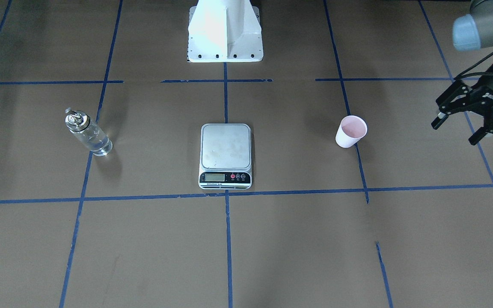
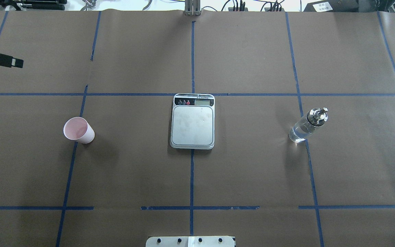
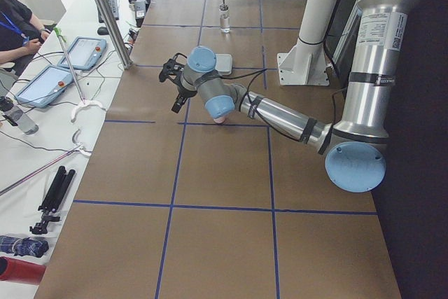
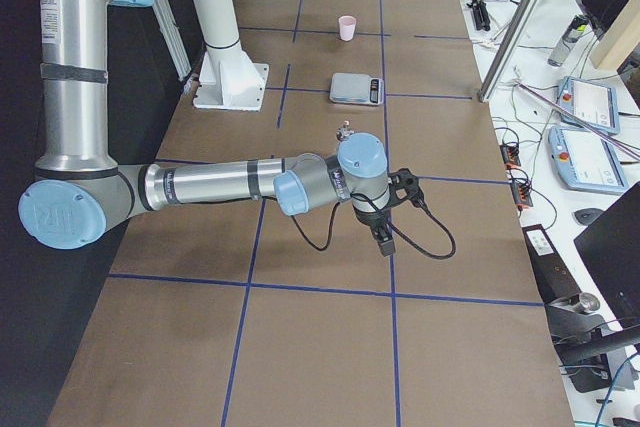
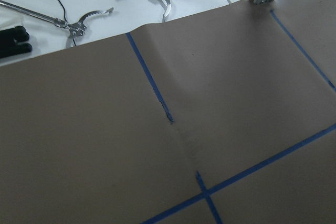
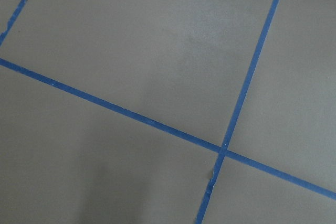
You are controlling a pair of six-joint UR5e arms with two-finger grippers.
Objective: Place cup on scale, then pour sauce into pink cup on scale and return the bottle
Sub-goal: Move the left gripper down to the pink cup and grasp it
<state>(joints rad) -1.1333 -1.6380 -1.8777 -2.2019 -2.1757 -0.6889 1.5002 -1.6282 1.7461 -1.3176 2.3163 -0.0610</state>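
The pale pink cup (image 1: pixel 351 131) stands upright on the brown paper, apart from the scale (image 1: pixel 225 155), whose steel platform is bare; they also show in the overhead view as cup (image 2: pixel 78 130) and scale (image 2: pixel 193 121). The clear glass bottle (image 1: pixel 87 133) with a metal spout stands upright on the scale's other side (image 2: pixel 308 126), with clear sauce in it. My left gripper (image 1: pixel 453 133) is open and empty, raised in the air beside the cup. My right gripper (image 4: pixel 385 232) shows only in the exterior right view, short of the bottle; I cannot tell its state.
The robot's white base (image 1: pixel 225 34) stands at the table's robot side. Blue tape lines (image 2: pixel 192 171) divide the brown paper. A side bench with tablets (image 3: pixel 77 54), tools and an aluminium post (image 3: pixel 105 12) runs along the operators' edge.
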